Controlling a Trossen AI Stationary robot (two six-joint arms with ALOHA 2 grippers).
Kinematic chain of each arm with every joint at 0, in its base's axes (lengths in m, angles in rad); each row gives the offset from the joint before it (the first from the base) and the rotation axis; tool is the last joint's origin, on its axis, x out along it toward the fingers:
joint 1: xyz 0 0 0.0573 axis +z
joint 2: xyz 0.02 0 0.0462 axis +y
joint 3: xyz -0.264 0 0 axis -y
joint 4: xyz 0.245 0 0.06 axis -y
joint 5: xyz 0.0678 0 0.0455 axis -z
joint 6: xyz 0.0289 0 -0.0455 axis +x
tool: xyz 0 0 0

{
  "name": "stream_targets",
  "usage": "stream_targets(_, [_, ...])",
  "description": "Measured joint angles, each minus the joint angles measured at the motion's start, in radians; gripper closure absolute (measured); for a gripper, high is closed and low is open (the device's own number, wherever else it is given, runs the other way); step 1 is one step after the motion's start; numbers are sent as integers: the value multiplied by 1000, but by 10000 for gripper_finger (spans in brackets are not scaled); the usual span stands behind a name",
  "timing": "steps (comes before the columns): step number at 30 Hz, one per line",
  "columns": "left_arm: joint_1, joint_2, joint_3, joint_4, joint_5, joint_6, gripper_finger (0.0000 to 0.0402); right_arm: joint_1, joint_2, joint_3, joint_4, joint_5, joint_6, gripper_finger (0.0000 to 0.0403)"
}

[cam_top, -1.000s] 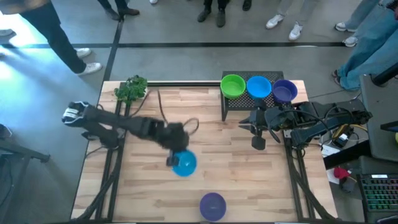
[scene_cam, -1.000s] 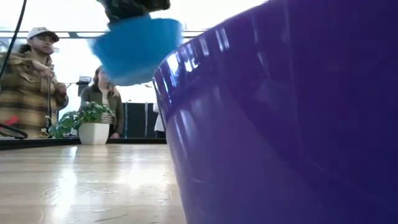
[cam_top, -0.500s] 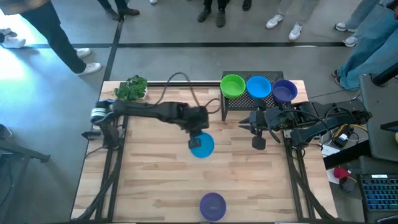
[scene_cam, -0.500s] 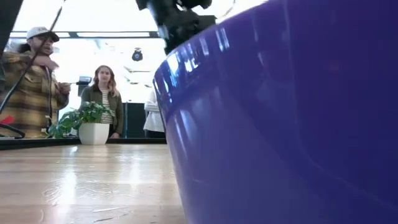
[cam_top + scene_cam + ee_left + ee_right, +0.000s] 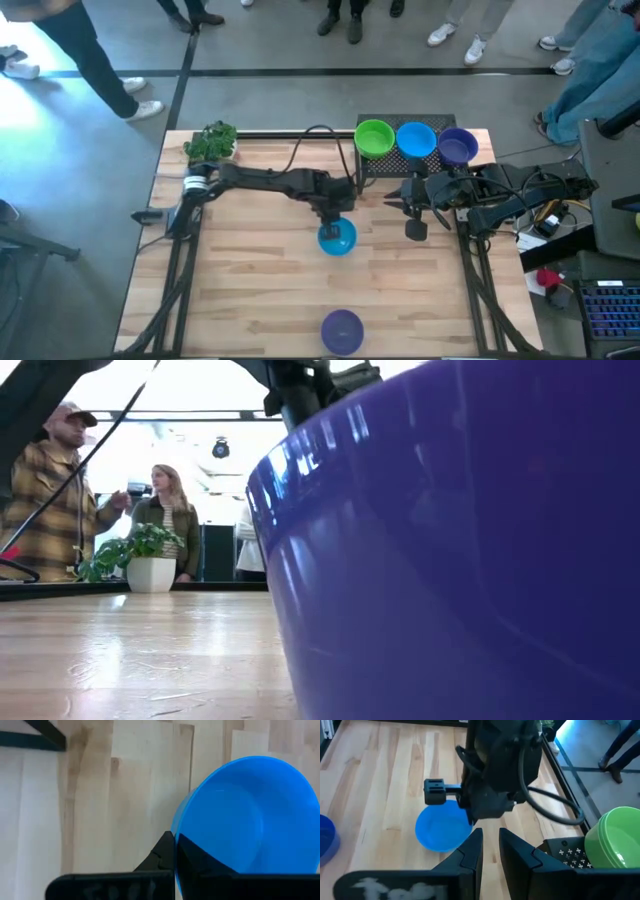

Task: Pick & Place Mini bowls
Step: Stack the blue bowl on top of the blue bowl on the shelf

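Swinging from the 9 o'clock side toward the middle of the surface [image 5: 240, 310], my left tool [image 5: 336, 222] has carried the blue mini bowl [image 5: 337, 238] rightward and up the board over the last second, and now holds it close beside the black perforated stand [image 5: 405, 172]. My fingers are pressed together on the bowl's rim, pinching it at the edge, as the left wrist view shows with the bowl [image 5: 250, 815] hanging just past the fingertips. On the stand at 1 o'clock sit three stacks in a row: green bowls [image 5: 374, 137], blue bowls [image 5: 416, 139] and purple bowls [image 5: 458, 146]. One purple mini bowl [image 5: 342, 329] waits alone at 6 o'clock, right against the low camera, whose view it nearly fills. My right tool [image 5: 415, 229] rests at 3 o'clock beside the stand, its fingers a little apart and holding nothing. A small potted plant [image 5: 210, 143] stands at 11 o'clock; people [image 5: 45, 490] watch from behind. As I judge it, this bowl is on its way down to the table in front of the stand, with the purple one still to fetch.
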Motion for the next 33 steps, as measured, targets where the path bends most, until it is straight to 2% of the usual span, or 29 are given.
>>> stream_targets(16, [4, 57, -8, 42, 0, 0, 401, 0, 0, 0, 0, 0, -2, 344])
stream_targets(33, [3, 57, -10, 59, -11, 30, 358, 0, 0, 0, 0, 0, -1, 344])
